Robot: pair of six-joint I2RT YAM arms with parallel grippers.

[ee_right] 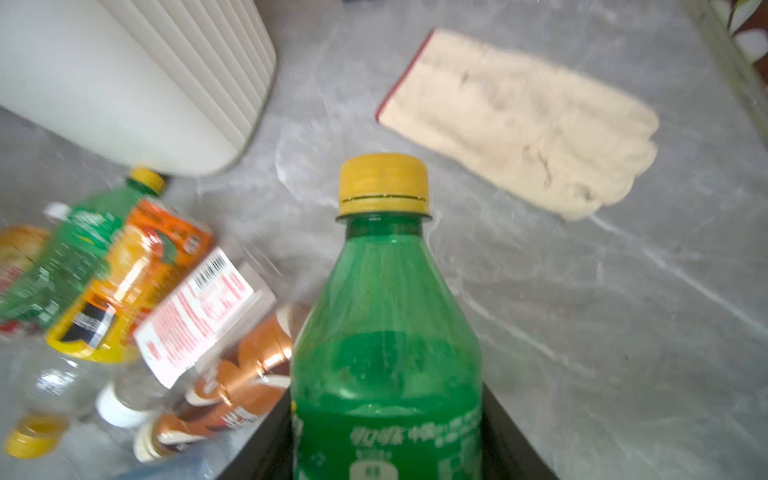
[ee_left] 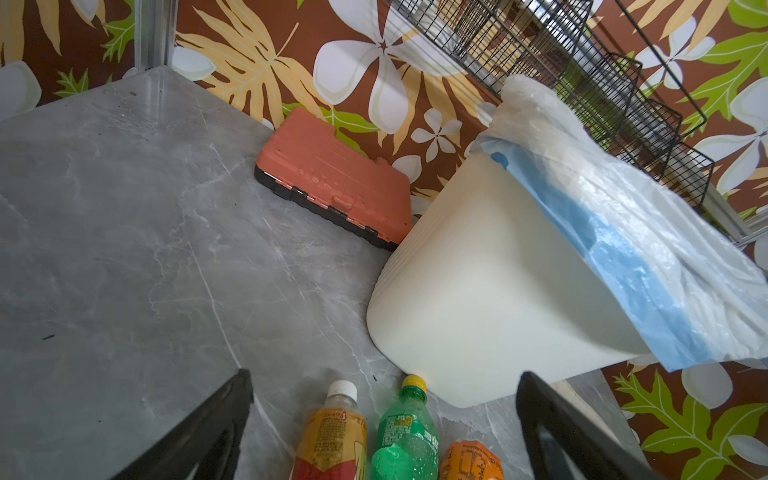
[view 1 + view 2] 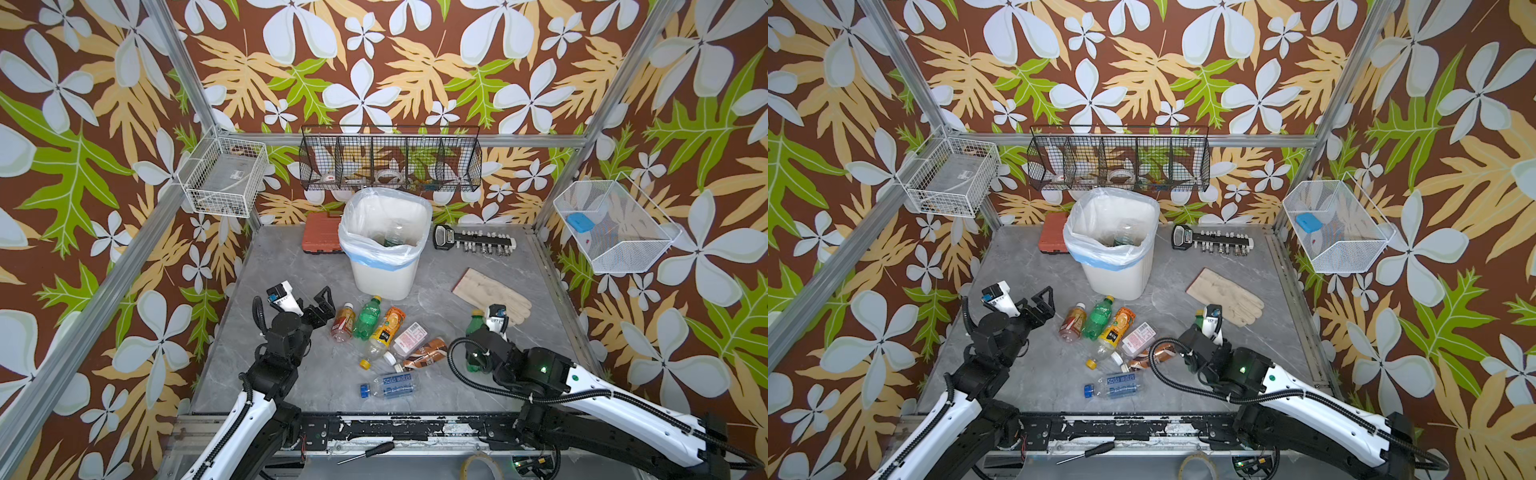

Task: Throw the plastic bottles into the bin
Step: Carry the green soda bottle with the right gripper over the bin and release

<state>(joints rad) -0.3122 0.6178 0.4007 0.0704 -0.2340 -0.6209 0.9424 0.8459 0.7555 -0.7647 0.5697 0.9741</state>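
Standing at upper centre of both top views: white tapered plastic bin (image 3: 384, 278) (image 3: 1115, 282), lined with a translucent white-and-blue bag; inside, a clear bottle with green label (image 3: 394, 237); other contents not made out.

Lying in a loose row at lower centre, below the bin, left to right: red-and-yellow-labelled bottle with white cap (image 3: 343, 323); green soda bottle with yellow cap (image 3: 367, 318), cap nearest the bin wall; orange-labelled clear bottle (image 3: 387, 328); pink-labelled clear bottle (image 3: 410, 336); brown-and-copper-labelled bottle (image 3: 427, 353); neighbours touching or nearly so; lower still and apart, clear blue-capped bottle marked soda water (image 3: 390, 384).

Left gripper (image 3: 322, 305) (image 2: 384, 376): just left of the row; jaws spread wide, holding nothing; leftmost bottles seen between the fingers in the left wrist view.

Right gripper (image 3: 476, 343) (image 1: 384, 436): lower right of a top view; jaws closed on the body of a second green plastic bottle (image 3: 475, 327) (image 1: 386, 332), yellow-capped, cap towards the glove; contact with the table not discernible.

Also present: flat beige fabric glove with red cuff edge (image 3: 494, 297), right of the bin; orange plastic tool case (image 3: 322, 239), just beside the bin at its upper left; black socket rail (image 3: 473, 241), upper right; grey marble-pattern table (image 3: 291, 270).
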